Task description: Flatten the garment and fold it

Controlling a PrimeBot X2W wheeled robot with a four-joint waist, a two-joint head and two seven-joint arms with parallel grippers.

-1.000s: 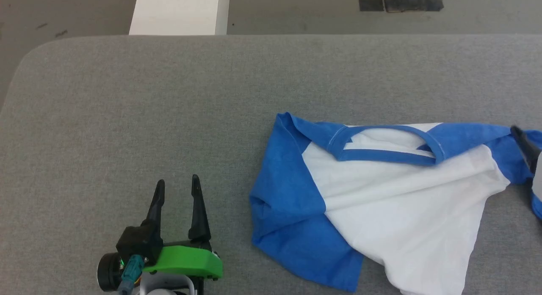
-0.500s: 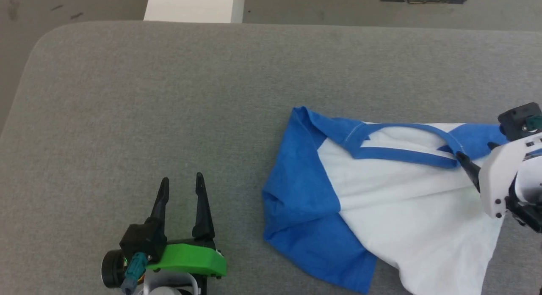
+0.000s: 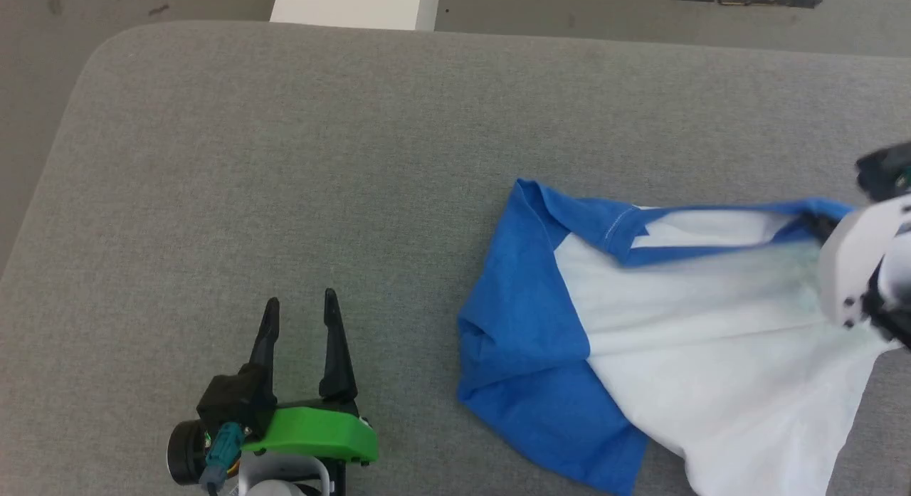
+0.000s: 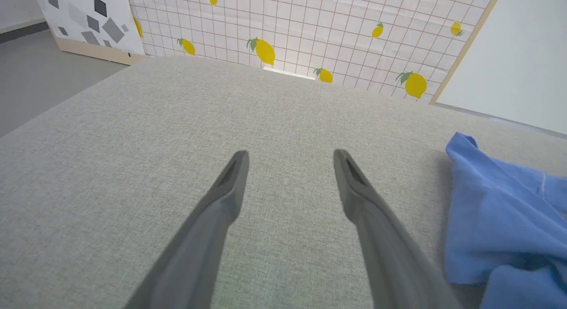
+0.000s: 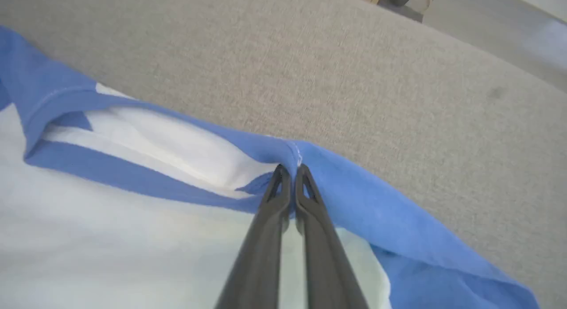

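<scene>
The garment point(image 3: 662, 325), a white T-shirt with blue sleeves and a blue collar, lies crumpled on the right half of the grey table point(image 3: 356, 161). My right gripper point(image 5: 290, 171) is shut on the blue collar point(image 5: 266, 147), its two fingers pinched together on the collar's right end. In the head view that gripper point(image 3: 825, 225) sits at the right edge, partly blurred. My left gripper point(image 3: 299, 307) rests open near the front left, well clear of the shirt, with nothing between its fingers point(image 4: 230, 185). A blue sleeve point(image 4: 500, 220) lies to its right.
The grey padded table has a rounded far-left corner point(image 3: 107, 48). A white post point(image 3: 356, 5) stands beyond the far edge. A lemon-patterned panel point(image 4: 310, 29) stands behind the table. Bare table surface stretches across the left and far side.
My right gripper came in from the right edge onto the collar and shut on it, pulling the collar taut. The head camera shifted, so the whole scene slid rightward. The left gripper stayed still.
</scene>
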